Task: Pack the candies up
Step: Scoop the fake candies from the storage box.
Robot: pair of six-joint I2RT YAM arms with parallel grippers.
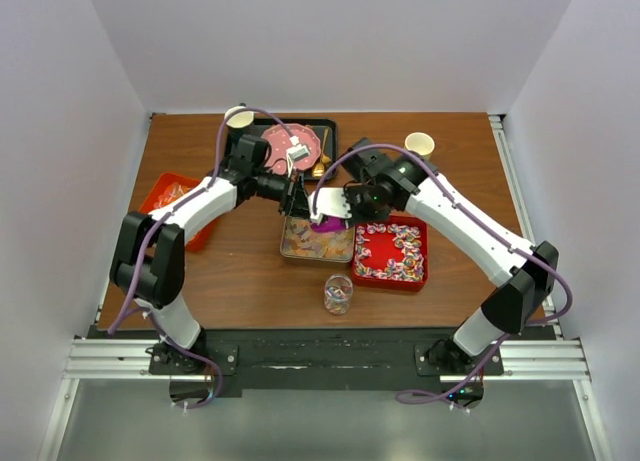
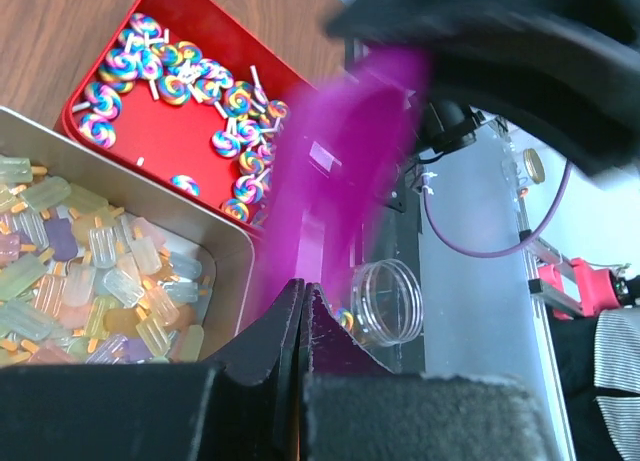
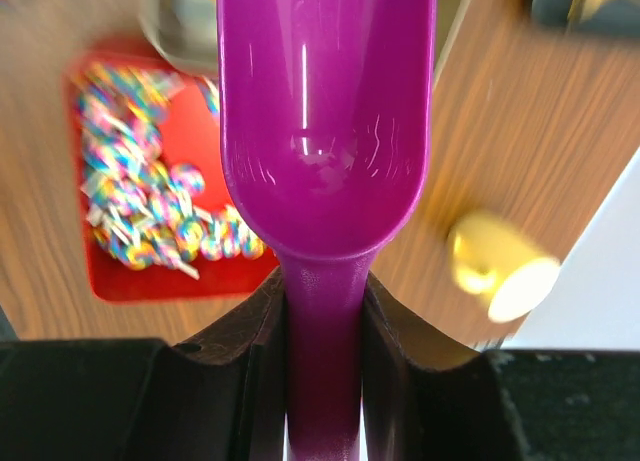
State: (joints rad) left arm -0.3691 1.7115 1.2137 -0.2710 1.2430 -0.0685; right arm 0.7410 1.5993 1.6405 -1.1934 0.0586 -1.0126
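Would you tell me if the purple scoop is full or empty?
Empty: the scoop shows a bare glossy bowl with nothing inside.

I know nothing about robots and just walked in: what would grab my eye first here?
The bright purple scoop, clamped by its handle in the right gripper, hangs mid-table over a silver tin of pastel candies. Just right of the tin, a red tray holds rainbow swirled candies. A small clear jar stands in front, nearer the arm bases.
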